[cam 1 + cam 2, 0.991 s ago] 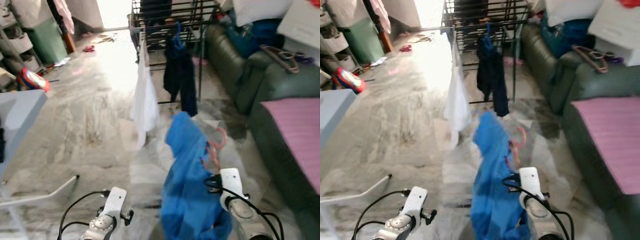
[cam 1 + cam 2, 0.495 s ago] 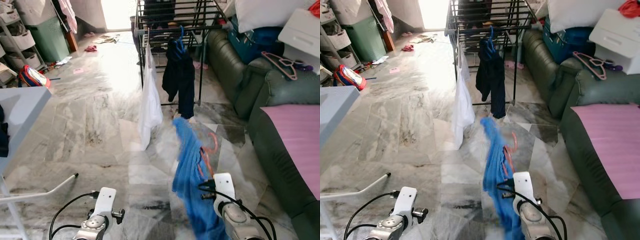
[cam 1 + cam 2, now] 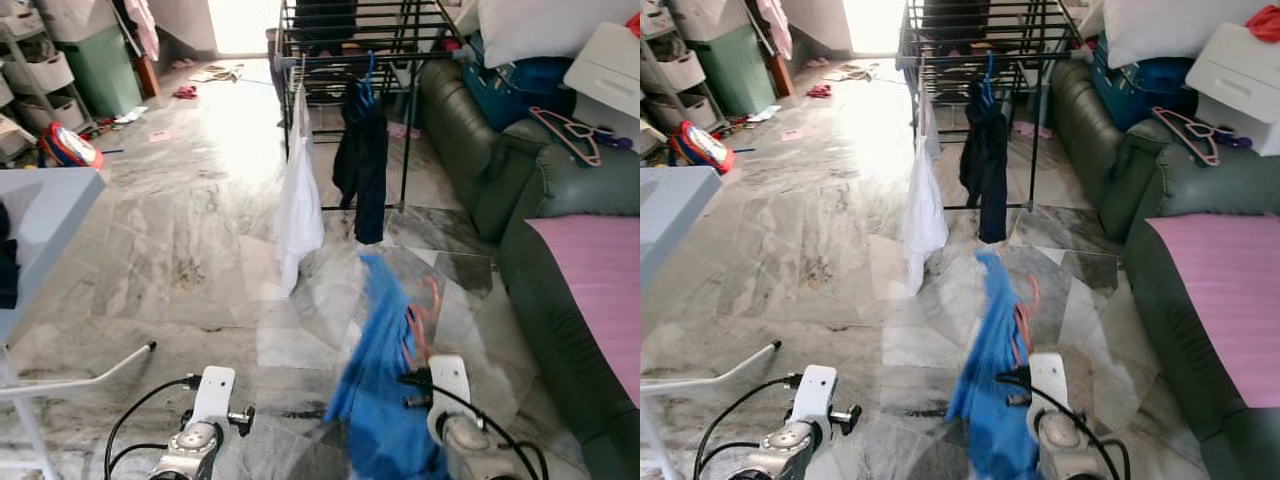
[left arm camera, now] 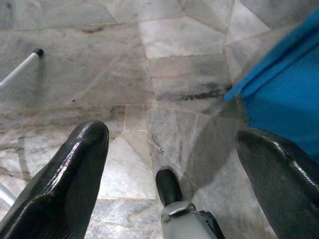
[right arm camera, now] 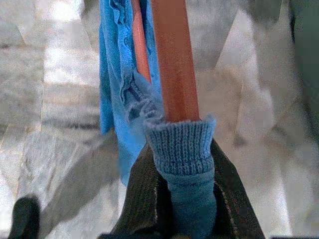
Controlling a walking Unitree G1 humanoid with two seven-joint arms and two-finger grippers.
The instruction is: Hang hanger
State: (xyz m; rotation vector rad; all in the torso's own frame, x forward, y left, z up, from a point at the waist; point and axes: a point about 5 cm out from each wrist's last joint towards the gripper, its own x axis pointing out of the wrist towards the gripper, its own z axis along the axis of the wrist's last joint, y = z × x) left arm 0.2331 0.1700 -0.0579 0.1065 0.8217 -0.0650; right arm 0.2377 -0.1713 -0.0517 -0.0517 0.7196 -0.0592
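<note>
My right gripper is shut on a pink-orange hanger and on the knit cuff of the blue garment draped on it. In the eye views the blue garment hangs blurred just ahead of my right wrist, with the hanger showing beside it. A black drying rack stands further ahead on the marble floor. A dark garment on a blue hanger and a white garment hang from it. My left gripper is open and holds nothing, low over the floor.
A green sofa with a pink cushion runs along the right, and pink hangers lie on its arm. A grey table and a white pole are at the left. Shelves and a green bin stand far left.
The whole view has shifted, so the camera moved; the rack now sits a little nearer. The blue garment has swung and narrowed on its hanger. My right gripper keeps its hold.
</note>
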